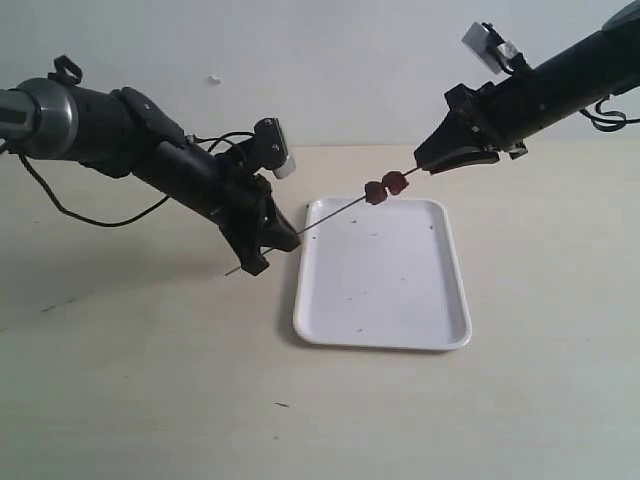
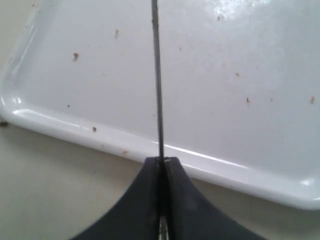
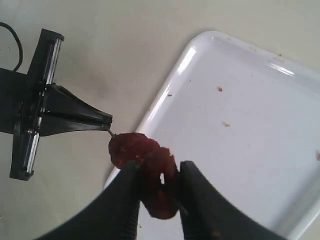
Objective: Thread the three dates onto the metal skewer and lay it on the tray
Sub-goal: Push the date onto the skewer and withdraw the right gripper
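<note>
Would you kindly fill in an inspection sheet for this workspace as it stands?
Surface: beige table, a few dark specks.
Job's things: white tray, crumb-flecked; skewer held in the air above it, dates threaded near its far end.
Clutter: nothing seen.
Pincers: left pincer shut on skewer; right pincer closed around one date.
Cables: black cable hanging by left arm.
Surroundings: plain pale wall.

black arms (image 1: 150, 150), looping black cables (image 1: 62, 212), pale wrist cameras (image 1: 487, 45)
</note>
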